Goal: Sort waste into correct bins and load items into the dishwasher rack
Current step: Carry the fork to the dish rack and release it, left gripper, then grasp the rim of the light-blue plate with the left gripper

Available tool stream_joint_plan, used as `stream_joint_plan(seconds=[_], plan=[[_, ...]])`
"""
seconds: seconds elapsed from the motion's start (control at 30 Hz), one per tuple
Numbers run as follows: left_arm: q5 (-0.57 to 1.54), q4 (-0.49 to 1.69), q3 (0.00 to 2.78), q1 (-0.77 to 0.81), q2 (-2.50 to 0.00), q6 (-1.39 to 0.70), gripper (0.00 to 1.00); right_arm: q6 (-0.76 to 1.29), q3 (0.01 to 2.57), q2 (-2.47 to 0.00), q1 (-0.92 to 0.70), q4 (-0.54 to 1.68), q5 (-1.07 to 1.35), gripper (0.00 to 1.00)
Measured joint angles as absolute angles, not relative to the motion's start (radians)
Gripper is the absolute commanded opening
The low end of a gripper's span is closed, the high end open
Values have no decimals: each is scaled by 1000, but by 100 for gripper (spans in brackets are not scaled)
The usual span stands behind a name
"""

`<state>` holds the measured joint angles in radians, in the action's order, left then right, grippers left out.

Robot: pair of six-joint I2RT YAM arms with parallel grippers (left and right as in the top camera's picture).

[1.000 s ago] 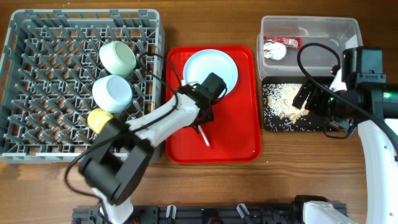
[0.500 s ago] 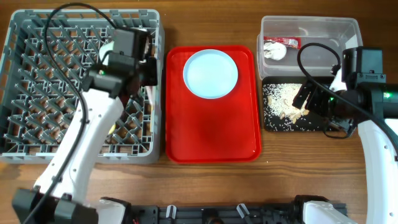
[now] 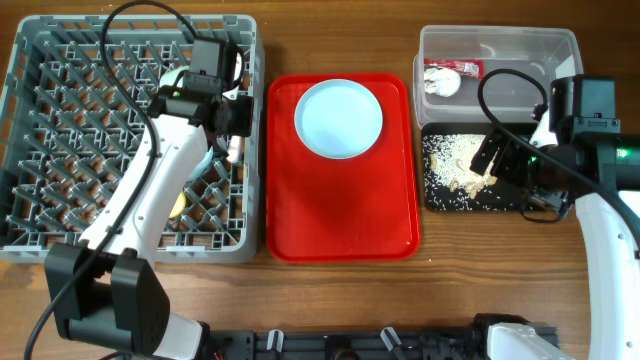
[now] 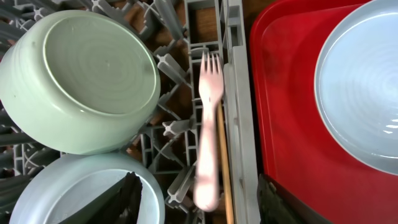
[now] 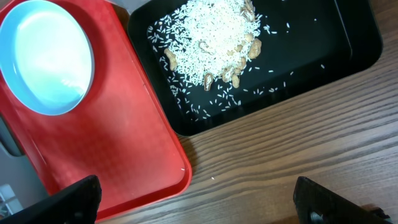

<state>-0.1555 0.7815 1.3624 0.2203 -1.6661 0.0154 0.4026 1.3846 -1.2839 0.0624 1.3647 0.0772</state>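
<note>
Nearly done: waste (image 3: 455, 165) binned right, 2 bowls (image 4: 78, 74), fork (image 4: 208, 124) and chopsticks (image 4: 222, 162) in the rack (image 3: 15, 150) under the spread, empty left gripper (image 4: 199, 186), right gripper (image 5: 193, 193) likewise open, leaving only the plate (image 3: 339, 118) on the red tray (image 3: 340, 210).

A red serving tray (image 3: 340, 215) lies flat on the brown wooden table (image 3: 480, 290), near its middle.

Overhead: fixed, looks straight down on the whole table (image 3: 450, 280).
Left wrist: close, facing down, right edge of dishwasher rack (image 4: 239, 93).
Right wrist: higher, facing down, black tray (image 5: 348, 37).
Shared by all: red serving tray (image 3: 340, 210), plate (image 3: 338, 118).
</note>
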Motion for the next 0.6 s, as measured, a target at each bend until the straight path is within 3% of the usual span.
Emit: stream_joint_plan(seconds=[0.2,0.6], plan=[[31,753,1362,277,-1666,-28,81,403,1385,-1284,62,1360,77,100],[101,434,1362,633,-1825,3,86,403,1385,-1284,62,1357,77,100]])
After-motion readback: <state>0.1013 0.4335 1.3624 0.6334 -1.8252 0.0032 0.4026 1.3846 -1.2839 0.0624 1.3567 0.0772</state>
